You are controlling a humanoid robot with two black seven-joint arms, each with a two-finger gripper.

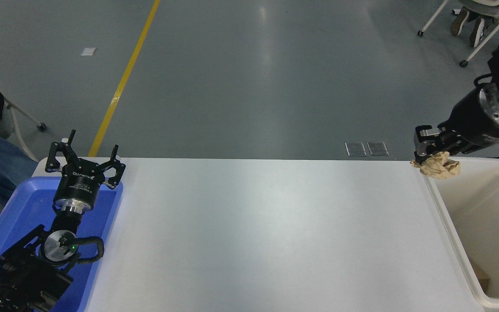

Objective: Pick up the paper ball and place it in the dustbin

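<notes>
The paper ball, a wrinkly beige-tan wad, hangs in my right gripper, which is shut on it. The ball is held in the air over the far left corner of the dustbin, a large cream-white tub at the table's right end. The right arm comes in from the upper right edge. My left gripper is open and parked at the lower left, over the blue tray.
A shallow blue tray lies at the table's left end under the left arm. A brown scrap lies in the bottom of the dustbin. White chairs stand on the grey floor at far right and far left.
</notes>
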